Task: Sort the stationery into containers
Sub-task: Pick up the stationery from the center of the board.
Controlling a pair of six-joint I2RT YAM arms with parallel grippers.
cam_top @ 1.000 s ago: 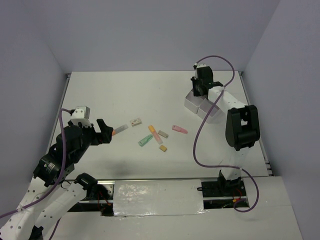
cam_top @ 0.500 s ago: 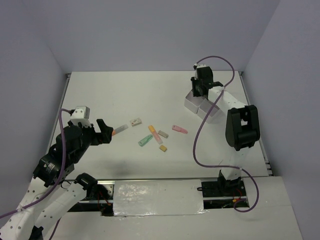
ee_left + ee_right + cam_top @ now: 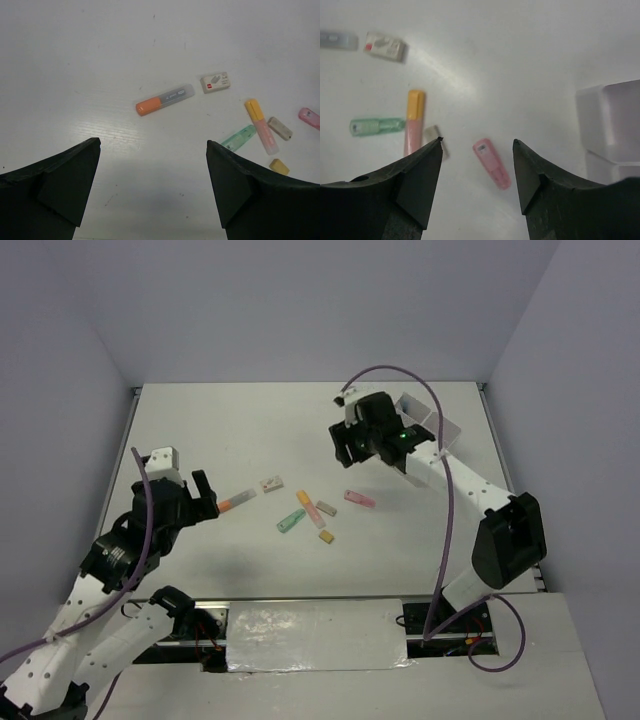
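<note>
My right gripper [image 3: 477,142] is spread wide with nothing in it, hanging above the table [image 3: 250,430]. The pink marker [image 3: 491,163] lies flat just under the gap, a little toward the right finger and slanted against the line the fingers close along. I take picking up this marker to be the step in hand. To do it well I would shift slightly so that its middle sits square between the fingers. Then I would turn the wrist until they close across its narrow width, and go straight down before squeezing. A grip near one end would probably let it swing on the way over. The small grey eraser [image 3: 434,135] lies near the left finger, so I would keep that finger from nudging it. The white box [image 3: 605,115] stands well off to the right of the marker, its top open. My left gripper [image 3: 152,144] is also open and empty, held above the orange marker [image 3: 164,99], apart from the right arm's work.
</note>
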